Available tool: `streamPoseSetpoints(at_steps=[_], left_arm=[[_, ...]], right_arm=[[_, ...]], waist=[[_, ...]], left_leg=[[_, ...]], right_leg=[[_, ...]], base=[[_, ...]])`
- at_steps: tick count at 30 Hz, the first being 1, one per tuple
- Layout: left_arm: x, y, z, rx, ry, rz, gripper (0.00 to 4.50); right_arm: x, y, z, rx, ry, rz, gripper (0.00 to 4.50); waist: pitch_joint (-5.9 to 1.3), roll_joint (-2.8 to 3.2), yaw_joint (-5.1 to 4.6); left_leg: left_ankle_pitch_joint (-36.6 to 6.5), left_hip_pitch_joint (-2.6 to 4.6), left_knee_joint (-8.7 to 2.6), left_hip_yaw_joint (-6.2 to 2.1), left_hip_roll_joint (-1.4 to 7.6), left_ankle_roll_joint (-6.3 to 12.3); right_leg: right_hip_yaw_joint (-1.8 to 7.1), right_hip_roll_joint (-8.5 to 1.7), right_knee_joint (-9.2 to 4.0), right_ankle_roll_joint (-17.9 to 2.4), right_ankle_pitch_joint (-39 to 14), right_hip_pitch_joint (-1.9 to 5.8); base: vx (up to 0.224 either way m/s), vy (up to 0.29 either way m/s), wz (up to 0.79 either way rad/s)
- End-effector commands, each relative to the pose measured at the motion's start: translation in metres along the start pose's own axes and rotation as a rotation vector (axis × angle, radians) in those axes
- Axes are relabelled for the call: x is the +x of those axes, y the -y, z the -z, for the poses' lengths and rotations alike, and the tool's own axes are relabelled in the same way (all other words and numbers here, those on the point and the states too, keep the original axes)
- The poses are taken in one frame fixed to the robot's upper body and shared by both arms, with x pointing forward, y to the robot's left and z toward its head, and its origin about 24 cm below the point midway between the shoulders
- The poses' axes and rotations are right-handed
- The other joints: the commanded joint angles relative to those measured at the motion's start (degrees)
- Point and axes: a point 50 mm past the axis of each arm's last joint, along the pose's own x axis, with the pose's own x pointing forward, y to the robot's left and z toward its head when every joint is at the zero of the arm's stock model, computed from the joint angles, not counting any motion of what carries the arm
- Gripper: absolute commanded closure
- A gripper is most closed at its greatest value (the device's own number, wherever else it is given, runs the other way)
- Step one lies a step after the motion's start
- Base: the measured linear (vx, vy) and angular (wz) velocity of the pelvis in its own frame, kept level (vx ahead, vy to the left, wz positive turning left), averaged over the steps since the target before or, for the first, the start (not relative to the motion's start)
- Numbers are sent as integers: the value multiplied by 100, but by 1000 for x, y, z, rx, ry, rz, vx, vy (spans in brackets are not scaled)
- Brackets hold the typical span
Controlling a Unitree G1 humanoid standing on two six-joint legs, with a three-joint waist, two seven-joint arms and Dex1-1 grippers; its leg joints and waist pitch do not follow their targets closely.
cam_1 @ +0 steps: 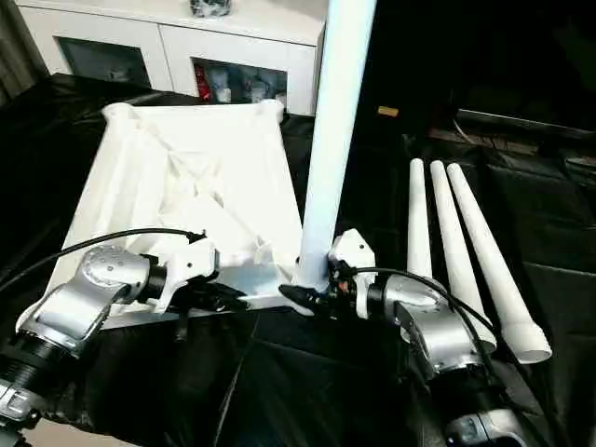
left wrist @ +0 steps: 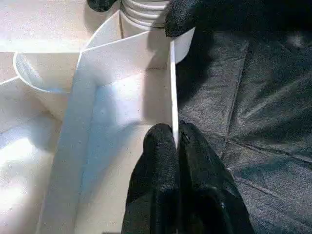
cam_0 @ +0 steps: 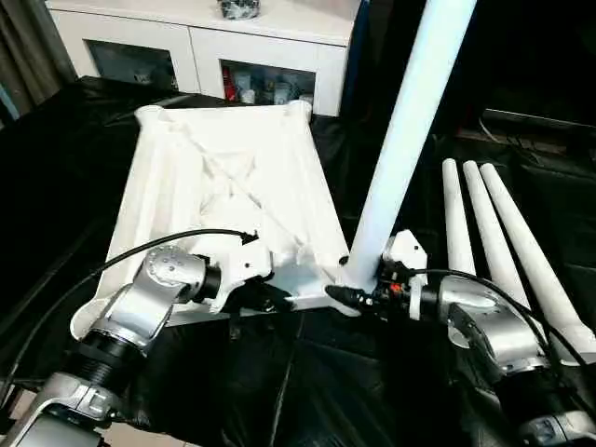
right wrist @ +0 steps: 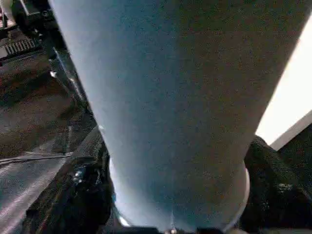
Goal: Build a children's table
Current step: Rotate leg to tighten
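Note:
The white tabletop (cam_0: pixel 214 177) lies ribbed side up on black cloth. One white leg (cam_0: pixel 400 140) stands upright in its near right corner socket (cam_0: pixel 346 279). My right gripper (cam_0: pixel 358 296) is closed around the base of that leg, with a black finger (right wrist: pixel 73 195) pressed against each side of the tube (right wrist: pixel 180 97). My left gripper (cam_0: pixel 270 298) is shut on the thin near rim wall (left wrist: pixel 173 87) of the tabletop, a short way left of the socket, its fingertips (left wrist: pixel 163 141) pinching the wall.
Three more white legs (cam_0: pixel 494 242) lie side by side on the cloth to the right. A white cabinet with glass doors (cam_0: pixel 205 37) stands behind the tabletop. Black cloth (cam_0: pixel 307 372) covers the whole work area.

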Motion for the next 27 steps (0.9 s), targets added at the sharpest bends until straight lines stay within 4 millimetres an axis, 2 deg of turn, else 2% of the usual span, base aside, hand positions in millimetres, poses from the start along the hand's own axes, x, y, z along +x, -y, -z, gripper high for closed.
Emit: streamPoseSetpoints(at_steps=[1, 4, 7, 9, 11, 12, 13, 14, 16, 17, 18, 19, 21, 22, 24, 26, 27], left_arm=[[3, -6, -15, 42, 60, -11, 450], [4, -7, -14, 17, 79, -37, 450], [7, -10, -13, -12, 84, -102, 450], [11, -17, -12, -50, 62, -210, 450], [17, -22, -12, -87, 59, -286, 450], [23, -24, -14, -102, 65, -317, 450], [26, -25, -16, -108, 69, -333, 450], [34, -25, -19, -121, 71, -362, 450], [41, -26, -22, -127, 77, -382, 450], [49, -26, -27, -135, 86, -400, 450], [51, -26, -28, -137, 89, -406, 450], [54, -26, -30, -134, 92, -409, 450], [60, -26, -34, -118, 95, -410, 450], [61, -25, -34, -114, 95, -410, 450], [65, -25, -37, -101, 94, -409, 450], [63, -25, -36, -77, 79, -404, 450], [61, -25, -36, -66, 75, -404, 450]], right_arm=[[10, -13, 4, 13, -14, -87, 167], [13, -12, 6, 49, -3, -51, 175], [18, -5, 11, 80, 5, 67, 176], [24, 6, 17, 109, -13, 234, 176], [32, 14, 21, 152, -24, 359, 176], [38, 18, 21, 196, -22, 429, 176], [42, 20, 21, 224, -21, 466, 176], [49, 23, 20, 248, -22, 528, 176], [57, 25, 18, 269, -19, 572, 176], [64, 26, 15, 275, -20, 603, 176], [66, 26, 14, 274, -20, 611, 176], [68, 26, 12, 268, -20, 620, 176], [74, 26, 8, 250, -8, 628, 176], [75, 26, 7, 247, -5, 628, 141], [80, 26, 3, 256, 21, 621, 106], [79, 27, 1, 242, 31, 600, 104], [76, 30, -1, 212, 33, 602, 97]], waist=[[-318, 19, -2], [-308, 22, 0], [-293, 19, -9], [-285, 22, -34], [-286, 38, -66], [-282, 49, -91], [-284, 41, -112], [-288, 33, -119], [-293, 51, -127], [-312, 29, -126], [-312, 29, -126], [-325, 47, -109], [-334, 42, -108], [-336, 40, -105], [-339, 40, -101], [-328, 55, -95], [-326, 44, -98]], left_leg=[[-410, 8, -374, -61, 297, 399], [-454, 6, -376, -59, 293, 393], [-609, 9, -397, -67, 295, 277], [-712, 15, -412, -77, 289, 117], [-749, 9, -414, -81, 272, 41], [-767, 26, -413, -70, 268, 6], [-803, 23, -407, -70, 262, -10], [-811, 7, -413, -81, 258, -12], [-771, 11, -401, -77, 253, 13], [-676, -4, -391, -71, 255, 54], [-676, -4, -391, -71, 255, 54], [-518, -18, -380, -69, 248, 122], [-436, -24, -375, -66, 248, 182], [-401, -32, -370, -63, 244, 227], [-426, -33, -366, -58, 246, 300], [-575, -24, -374, -58, 251, 337], [-633, -24, -381, -61, 256, 330]], right_leg=[[275, -460, -311, -1565, 53, 347], [275, -464, -322, -1570, -33, 345], [274, -476, -361, -1491, -431, 339], [275, -486, -401, -1388, -883, 332], [274, -478, -418, -1335, -1045, 335], [286, -474, -438, -1318, -1113, 304], [287, -473, -440, -1315, -1168, 306], [282, -476, -444, -1269, -1261, 326], [284, -473, -455, -1247, -1248, 307], [283, -475, -435, -1247, -1104, 319], [283, -475, -435, -1247, -1104, 319], [278, -469, -409, -1266, -858, 334], [274, -464, -390, -1291, -675, 337], [267, -464, -381, -1319, -570, 342], [268, -474, -383, -1342, -545, 339], [265, -479, -414, -1313, -787, 331], [261, -480, -426, -1279, -917, 327]], base=[[0, 0, 0], [0, 0, 0], [0, 0, 0], [0, 0, 0], [0, 0, 0], [0, 0, 0], [0, 0, 0], [0, 0, 0], [0, 0, 0], [0, 0, 0], [0, 0, 0], [0, 0, 0], [0, 0, 0], [0, 0, 0], [0, 0, 0], [0, 0, 0], [0, 0, 0]])
